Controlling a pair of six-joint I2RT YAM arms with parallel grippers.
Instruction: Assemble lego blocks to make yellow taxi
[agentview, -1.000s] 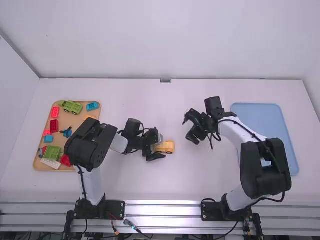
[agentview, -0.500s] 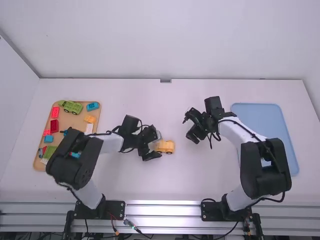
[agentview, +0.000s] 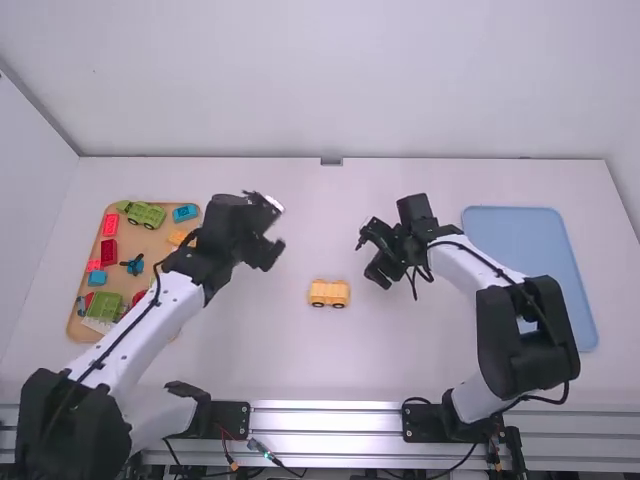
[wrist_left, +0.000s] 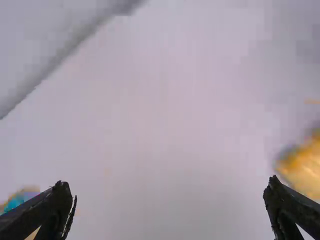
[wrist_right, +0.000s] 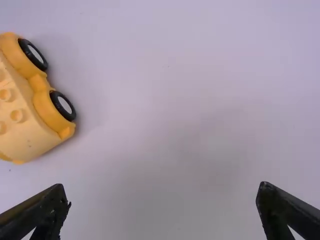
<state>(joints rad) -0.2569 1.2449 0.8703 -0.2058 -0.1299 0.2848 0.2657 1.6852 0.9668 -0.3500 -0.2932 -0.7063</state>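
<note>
High view, from its near edge: the left arm (agentview: 130, 335) ran partly out of sight at the bottom corner, while the right arm (agentview: 465, 262) stood complete from base to gripper. Beyond the bases, the yellow wheeled base (agentview: 328, 293) sat upright on the white table (agentview: 330, 370), between the two grippers and touching neither. Seen from the right wrist we had it cut off at the edge, but clear: smooth warm yellow, round studs on top, two black wheels (wrist_right: 63, 105) with pale hubs. From the left wrist it was only a blurred yellow patch, also cut off. A little farther away the right gripper (agentview: 368, 258) hung with its fingers spread wide and nothing held; we found the left gripper (agentview: 278, 228) likewise wide apart and empty, its outline smeared in the high view. Off to the left lay the tan tray (agentview: 135, 240) of blocks, where the left arm partly hid a yellow block (agentview: 177, 237) and a red block (agentview: 138, 298). Dark marks on a blue block (agentview: 185, 212) near the tray's far edge were too small for us to read. Well to the right, the right arm covered part of the blue tray (agentview: 515, 240).
</note>
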